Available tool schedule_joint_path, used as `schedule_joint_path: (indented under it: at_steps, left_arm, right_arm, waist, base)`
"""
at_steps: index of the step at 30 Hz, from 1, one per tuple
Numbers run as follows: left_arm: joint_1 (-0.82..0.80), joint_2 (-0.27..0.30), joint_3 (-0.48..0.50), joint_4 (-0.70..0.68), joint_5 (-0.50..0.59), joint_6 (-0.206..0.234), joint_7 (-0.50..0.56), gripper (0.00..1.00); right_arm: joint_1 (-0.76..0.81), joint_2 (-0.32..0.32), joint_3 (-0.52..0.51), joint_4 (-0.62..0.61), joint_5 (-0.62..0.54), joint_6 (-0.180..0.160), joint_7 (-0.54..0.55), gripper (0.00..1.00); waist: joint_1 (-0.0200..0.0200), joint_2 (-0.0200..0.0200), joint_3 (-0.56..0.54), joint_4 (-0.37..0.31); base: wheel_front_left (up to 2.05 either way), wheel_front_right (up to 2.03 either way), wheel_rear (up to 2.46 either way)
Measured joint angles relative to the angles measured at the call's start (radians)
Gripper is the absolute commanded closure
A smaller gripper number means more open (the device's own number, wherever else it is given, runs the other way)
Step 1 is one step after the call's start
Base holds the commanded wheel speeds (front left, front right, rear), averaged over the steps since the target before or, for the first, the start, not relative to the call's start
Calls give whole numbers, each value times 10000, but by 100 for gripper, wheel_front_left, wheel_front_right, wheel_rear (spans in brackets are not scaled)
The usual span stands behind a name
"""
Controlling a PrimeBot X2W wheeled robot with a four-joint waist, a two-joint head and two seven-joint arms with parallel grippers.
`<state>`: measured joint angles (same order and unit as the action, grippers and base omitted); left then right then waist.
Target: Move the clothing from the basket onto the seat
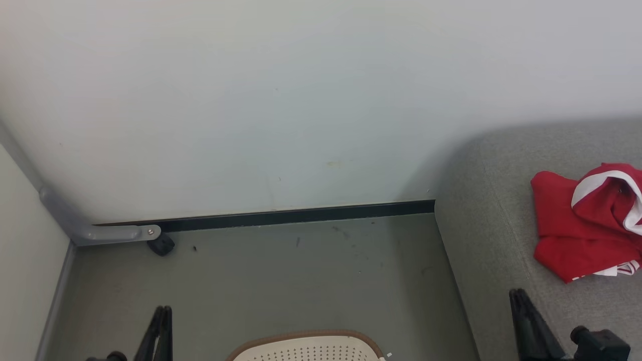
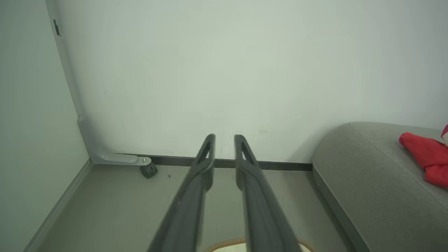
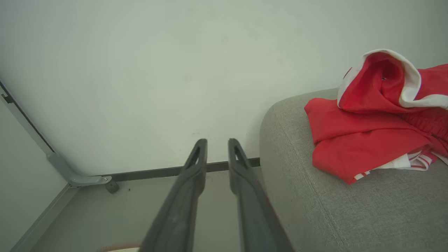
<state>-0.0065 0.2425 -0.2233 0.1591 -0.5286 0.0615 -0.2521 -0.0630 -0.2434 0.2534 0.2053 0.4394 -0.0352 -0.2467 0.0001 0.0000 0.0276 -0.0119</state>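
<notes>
The red clothing (image 1: 577, 225) with white trim lies crumpled on the grey seat (image 1: 491, 240) at the right, and the right wrist view has it close up (image 3: 364, 140). Only the far brown rim of the cream basket (image 1: 306, 335) and some perforated wall show at the bottom middle; its inside is out of view. My left gripper (image 1: 163, 311) hangs over the floor left of the basket. My right gripper (image 1: 517, 296) is over the seat's left edge, below the clothing. Both hold nothing, with their fingers close together (image 2: 224, 138) (image 3: 217, 141).
A pale wall with a dark skirting (image 1: 301, 215) runs across behind. A grey bracket with a small black caster (image 1: 161, 244) sits in the left corner. Bare grey floor (image 1: 281, 281) lies between the basket, the wall and the seat.
</notes>
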Motion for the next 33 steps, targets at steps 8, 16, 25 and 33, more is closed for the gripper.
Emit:
schedule_joint_path:
  at_steps: [8, 16, 25, 33]
  left_arm:
    - [180, -226, 117, 276, -395, -92, 209, 100]
    - [155, -345, 362, 332, -1258, -192, 539, 100]
    - [140, -545, 667, 474, -2289, -366, 901, 100]
    - [91, -675, 936, 564, -3170, -539, 1208, 100]
  right_arm:
    - [255, 222, -163, 276, 385, 17, 180, 100]
    - [248, 387, -479, 313, 1417, 178, 525, 100]
    - [159, 548, -853, 380, 2522, 324, 884, 100]
    - [138, 704, -1175, 458, 3467, 443, 1172, 100]
  waist:
    - [0, 0, -12, 6]
    - [1, 0, -35, 16]
    - [0, 0, -60, 27]
    - [0, 0, -81, 36]
  base:
    - [0, 0, 0]
    - [0, 0, 0]
    - [0, 0, 0]
    - [0, 0, 0]
